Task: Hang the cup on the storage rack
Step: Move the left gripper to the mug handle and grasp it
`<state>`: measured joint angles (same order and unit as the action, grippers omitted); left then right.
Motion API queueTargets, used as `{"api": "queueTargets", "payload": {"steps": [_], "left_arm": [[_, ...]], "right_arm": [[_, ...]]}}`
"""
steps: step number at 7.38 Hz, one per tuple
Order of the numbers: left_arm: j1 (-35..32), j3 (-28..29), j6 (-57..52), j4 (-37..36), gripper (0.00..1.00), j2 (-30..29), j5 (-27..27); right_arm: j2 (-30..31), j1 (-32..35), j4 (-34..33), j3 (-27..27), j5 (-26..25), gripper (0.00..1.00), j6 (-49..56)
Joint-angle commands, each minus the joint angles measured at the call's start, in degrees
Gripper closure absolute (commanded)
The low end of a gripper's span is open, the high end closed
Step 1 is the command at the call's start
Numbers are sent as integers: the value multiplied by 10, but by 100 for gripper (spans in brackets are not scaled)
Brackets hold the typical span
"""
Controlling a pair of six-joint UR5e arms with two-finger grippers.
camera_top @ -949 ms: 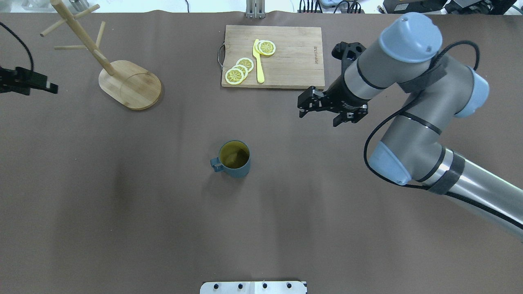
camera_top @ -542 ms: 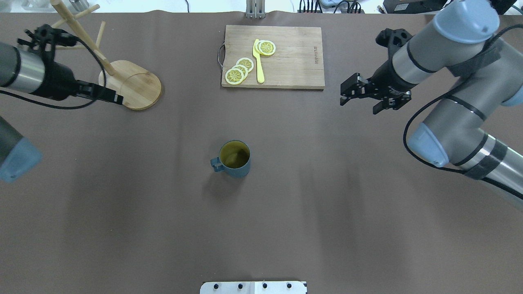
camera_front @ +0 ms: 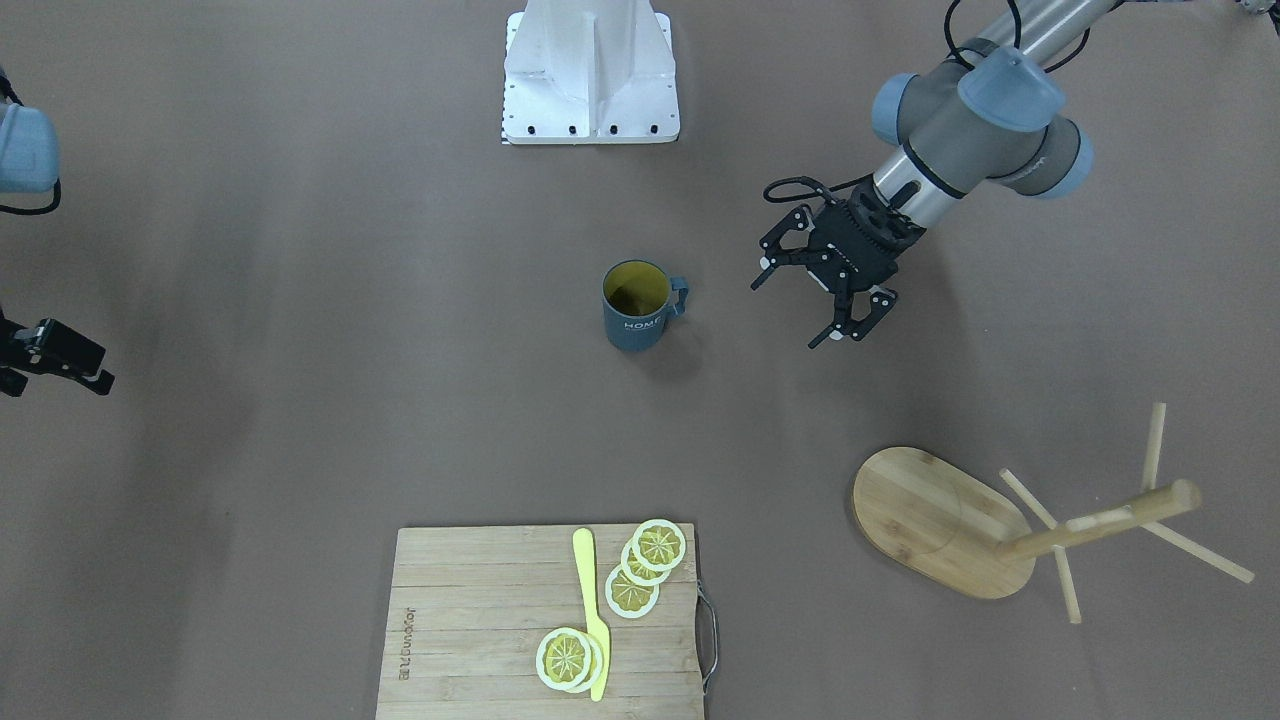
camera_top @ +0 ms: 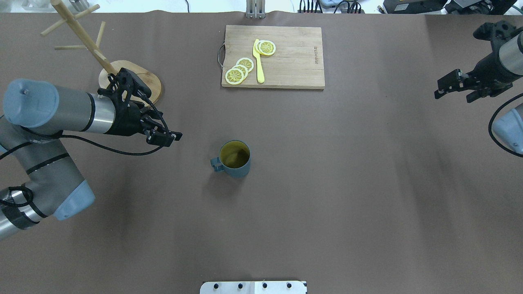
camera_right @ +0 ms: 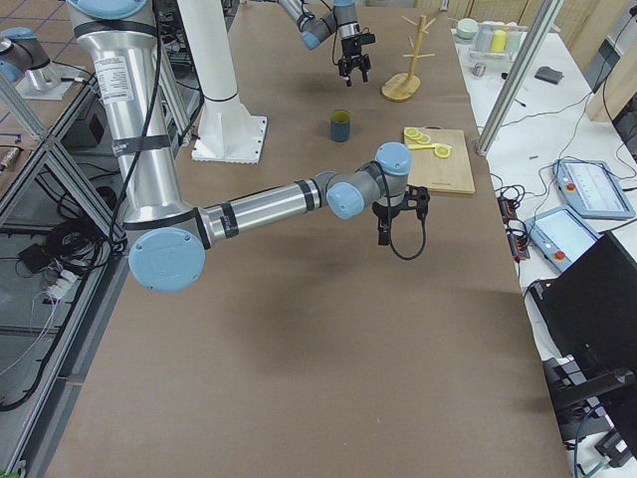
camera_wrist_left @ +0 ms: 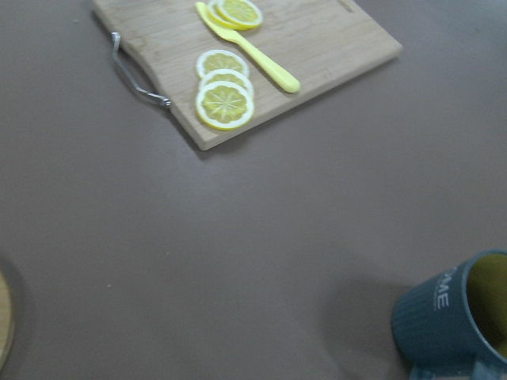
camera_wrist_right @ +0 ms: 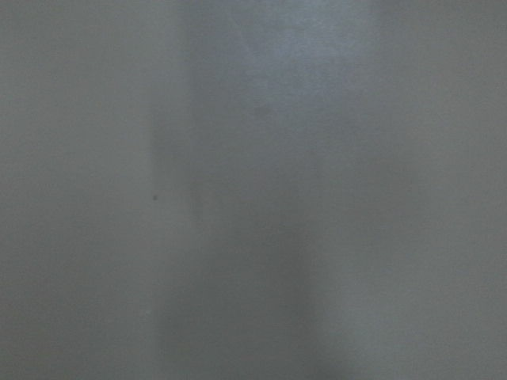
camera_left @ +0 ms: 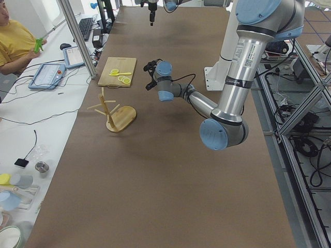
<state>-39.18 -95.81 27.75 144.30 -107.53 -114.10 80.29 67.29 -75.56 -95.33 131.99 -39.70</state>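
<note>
Now, cup [camera_top: 234,160] upright, nothing inside, left gripper [camera_front: 788,313] spread wide and empty nearby, right gripper [camera_top: 452,97] open, empty

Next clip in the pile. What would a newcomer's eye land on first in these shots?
First, the blue mug, standing upright alone in the middle of the table with its yellow inside showing and its handle toward the robot's left. Next, the left gripper, which hangs open on the handle side without touching the mug. The wooden mug tree stands in the far left corner, and a cutting board with lemon slices lies far centre.
</note>
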Motion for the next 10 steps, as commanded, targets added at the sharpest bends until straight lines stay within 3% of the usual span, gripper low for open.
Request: {"api": "queueTargets", "payload": {"steps": [1, 3, 6, 8, 9, 10], "left_arm": [[59, 59, -30, 124, 5, -3, 6], [89, 65, -31, 147, 9, -12, 32], [118, 119, -32, 191, 11, -51, 98], [129, 138, -32, 209, 15, -51, 106], [129, 143, -32, 209, 20, -52, 106], [129, 143, -32, 209, 34, -49, 106]], "right_arm": [[4, 19, 1, 26, -1, 0, 39], [10, 23, 1, 27, -2, 0, 39], [10, 23, 2, 36, -4, 0, 38], [10, 23, 2, 36, -5, 0, 38], [9, 23, 2, 36, -6, 0, 38], [10, 23, 3, 36, -6, 0, 39]]}}
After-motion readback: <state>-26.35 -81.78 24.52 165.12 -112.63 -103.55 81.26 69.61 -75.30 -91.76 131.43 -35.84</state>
